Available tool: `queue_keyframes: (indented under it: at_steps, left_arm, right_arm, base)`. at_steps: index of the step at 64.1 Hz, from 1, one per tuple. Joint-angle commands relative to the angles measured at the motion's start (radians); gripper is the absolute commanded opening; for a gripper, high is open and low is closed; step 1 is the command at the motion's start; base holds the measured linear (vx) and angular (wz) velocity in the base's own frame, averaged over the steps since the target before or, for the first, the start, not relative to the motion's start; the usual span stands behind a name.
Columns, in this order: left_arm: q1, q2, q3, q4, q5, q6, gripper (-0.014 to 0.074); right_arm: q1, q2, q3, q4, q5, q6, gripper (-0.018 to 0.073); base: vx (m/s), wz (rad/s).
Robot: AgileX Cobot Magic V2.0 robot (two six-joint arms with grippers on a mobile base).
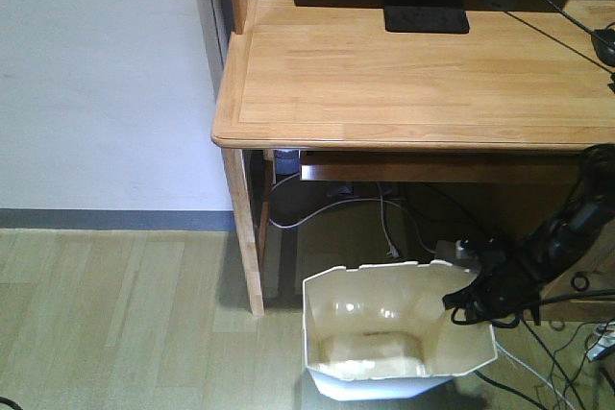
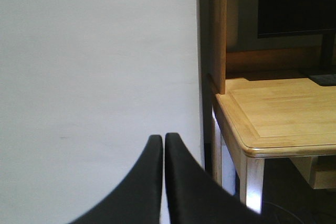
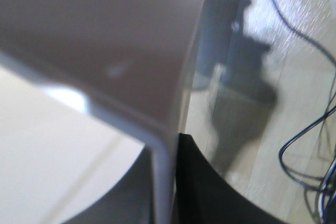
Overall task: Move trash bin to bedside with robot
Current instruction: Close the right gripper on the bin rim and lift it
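We log the trash bin (image 1: pixel 384 333) held up off the floor (image 1: pixel 115 314) in front of the desk (image 1: pixel 423 74), its mouth tipped toward the camera. No bed is in view. The right gripper (image 1: pixel 466 297) is at the bin's right side, and the wrist view shows the rim (image 3: pixel 160 145) pinched between its fingers. The left gripper (image 2: pixel 164 139) is pressed together on nothing, facing a white wall (image 2: pixel 94 51). We judge the bin empty, light, thin-walled and smooth, so likely to flex and slip. An angular rim corner looks like the best hold.
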Motion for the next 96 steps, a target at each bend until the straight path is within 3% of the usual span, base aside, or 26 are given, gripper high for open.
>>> queue_keyframes:
  at_steps: [1, 8, 19, 39, 96]
  left_arm:
    - [-0.006, -0.016, 0.012, -0.009, -0.075, -0.014, -0.0006]
    - [-0.006, -0.016, 0.012, -0.009, -0.075, -0.014, -0.0006]
    - [-0.006, -0.016, 0.012, -0.009, -0.075, -0.014, -0.0006]
    - [-0.006, -0.016, 0.012, -0.009, -0.075, -0.014, -0.0006]
    - [-0.006, -0.016, 0.012, -0.009, -0.075, -0.014, -0.0006]
  right_arm:
    - [-0.035, -0.175, 0.077, 0.163, 0.184, -0.181, -0.0002]
    - [-0.075, -0.287, 0.167, 0.282, 0.239, -0.292, -0.0002]
    - [-0.103, -0.445, 0.288, 0.379, 0.313, -0.386, -0.0002]
    - [-0.102, -0.622, 0.453, 0.41, 0.329, -0.433, -0.0002]
    - [-0.103, -0.627, 0.45, 0.436, 0.365, -0.443, -0.0002]
  base:
    - [0.0, 0.0]
    - [0.0, 0.0]
    - [0.0, 0.0]
    - [0.0, 0.0]
    - [0.0, 0.02]
